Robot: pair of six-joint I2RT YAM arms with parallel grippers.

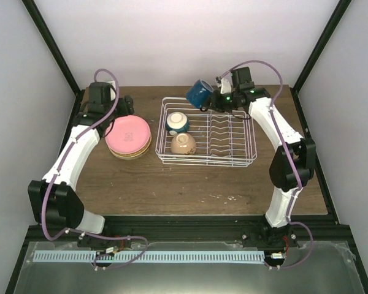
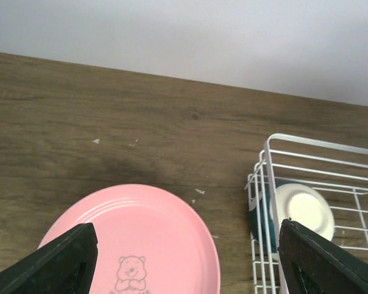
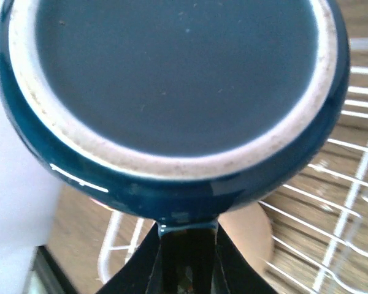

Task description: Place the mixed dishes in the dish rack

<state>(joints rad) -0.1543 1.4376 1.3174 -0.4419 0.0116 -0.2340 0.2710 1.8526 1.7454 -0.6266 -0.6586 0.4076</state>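
My right gripper (image 1: pixel 213 101) is shut on the small dark blue mug (image 1: pixel 199 93) and holds it in the air over the far edge of the white dish rack (image 1: pixel 253 147). The mug's base (image 3: pixel 172 79) fills the right wrist view, its handle between my fingers (image 3: pixel 135 263). In the rack lie the white-and-blue bowl (image 1: pixel 177 122) and the cream bowl (image 1: pixel 183 144). The pink plate (image 1: pixel 128 135) lies on the tan-yellow plate (image 1: pixel 130 153) left of the rack. My left gripper (image 1: pixel 124 105) is open above the pink plate's (image 2: pixel 135 245) far edge.
The wooden table (image 1: pixel 172 184) has black frame posts at both far corners. The rack's upright prongs (image 1: pixel 219 136) stand in its right half. The rack's left wall (image 2: pixel 264 202) shows in the left wrist view, the white-and-blue bowl (image 2: pixel 303 211) behind it.
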